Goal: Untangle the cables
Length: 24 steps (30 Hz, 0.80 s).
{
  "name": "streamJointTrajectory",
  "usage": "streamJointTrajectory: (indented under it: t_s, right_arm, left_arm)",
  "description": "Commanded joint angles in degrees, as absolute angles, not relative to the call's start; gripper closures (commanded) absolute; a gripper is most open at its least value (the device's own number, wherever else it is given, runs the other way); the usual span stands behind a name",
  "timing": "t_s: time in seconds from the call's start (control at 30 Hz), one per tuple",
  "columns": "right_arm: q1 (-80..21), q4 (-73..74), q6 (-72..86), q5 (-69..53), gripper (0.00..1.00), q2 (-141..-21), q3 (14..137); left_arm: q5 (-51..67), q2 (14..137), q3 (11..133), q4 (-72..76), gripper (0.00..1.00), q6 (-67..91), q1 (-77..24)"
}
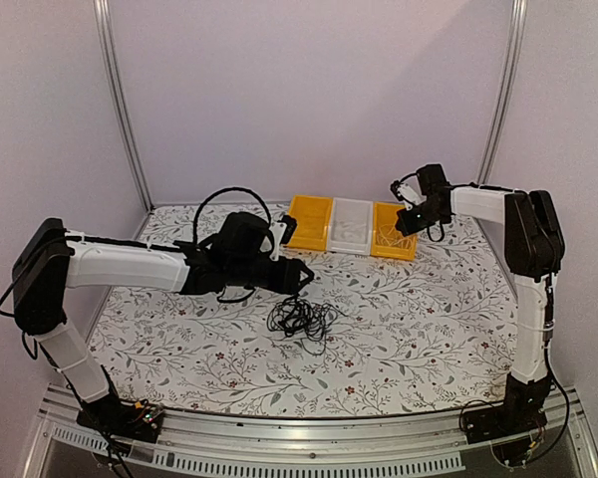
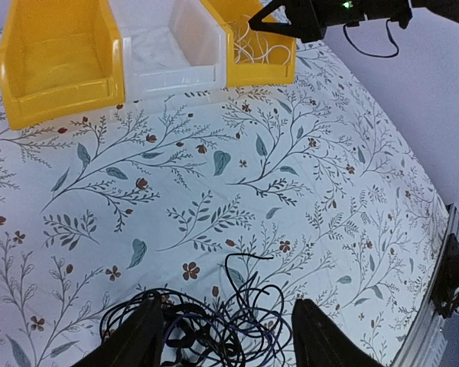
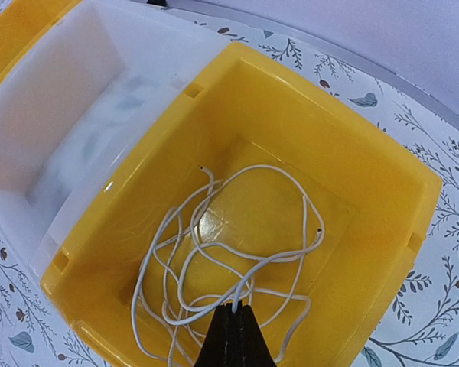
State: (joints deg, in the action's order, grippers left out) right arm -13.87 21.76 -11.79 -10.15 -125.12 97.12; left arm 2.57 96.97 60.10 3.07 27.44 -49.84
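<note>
Black cables (image 2: 206,329) sit well short of the yellow bin (image 3: 352,160), straddled by the open left claw (image 2: 226,306). Right claw (image 3: 231,336) is clenched over that bin. Grabbing the whole clump could tighten the knots.

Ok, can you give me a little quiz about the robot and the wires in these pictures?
1. True or false: the black cables lie inside a bin.
2. Where is the white cable? A) white bin B) yellow bin under the right end effector C) on the table
3. Fill in: the left end effector above the black cables is ____ (open or shut).
Key: 1 false; 2 B; 3 open.
</note>
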Motion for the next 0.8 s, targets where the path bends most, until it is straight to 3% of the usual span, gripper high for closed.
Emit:
streamJointTrajectory:
  t_s: [0.0, 0.27, 0.53, 0.77]
  right_arm:
    - [-14.0, 25.5, -13.1, -7.7, 0.97, -124.4, 99.6]
    - [-13.8, 32.0, -15.1, -6.8, 0.91, -121.3, 102.6]
    - [-13.8, 42.2, -22.5, -3.4, 0.62, -115.9, 103.4]
    - [-13.5, 46.7, -28.6, -6.3, 0.54, -107.3, 99.4]
  left_arm:
    - [1.0, 95.3, 61.8, 0.8, 0.39, 26.5, -50.4]
    - [0.2, 94.3, 62.6, -4.5, 0.39, 24.7, -50.4]
    - [-0.7, 93.8, 60.4, -2.9, 0.37, 20.3, -49.2]
    - [2.4, 94.5, 59.1, 2.7, 0.37, 19.5, -46.9]
